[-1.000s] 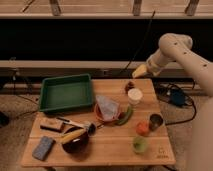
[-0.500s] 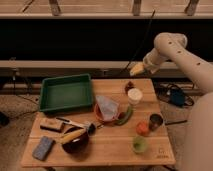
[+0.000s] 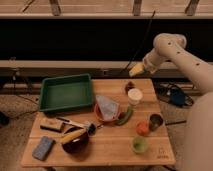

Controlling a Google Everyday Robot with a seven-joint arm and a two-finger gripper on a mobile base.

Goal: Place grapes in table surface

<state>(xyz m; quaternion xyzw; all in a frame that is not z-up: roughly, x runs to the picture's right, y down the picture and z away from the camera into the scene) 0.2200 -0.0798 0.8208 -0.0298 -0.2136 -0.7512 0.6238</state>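
The grapes [image 3: 129,86] are a small dark cluster lying on the table surface [image 3: 112,150] near its back edge, just behind the white cup [image 3: 134,96]. My gripper [image 3: 135,70] has a yellowish tip and hangs in the air above and slightly behind the grapes, over the table's back right edge. It is apart from the grapes. I see nothing held in it.
A green tray [image 3: 66,92] sits at the back left. An orange-red bowl [image 3: 100,116] holding a grey piece, a green vegetable [image 3: 126,116], an orange-red fruit [image 3: 143,128], a dark cup [image 3: 156,121], a green cup [image 3: 139,145], a dark bowl [image 3: 76,142] and a blue sponge [image 3: 43,148] also stand on the table.
My arm has shifted a little to the left, with the gripper staying above the table's back edge. Nothing on the table has moved.
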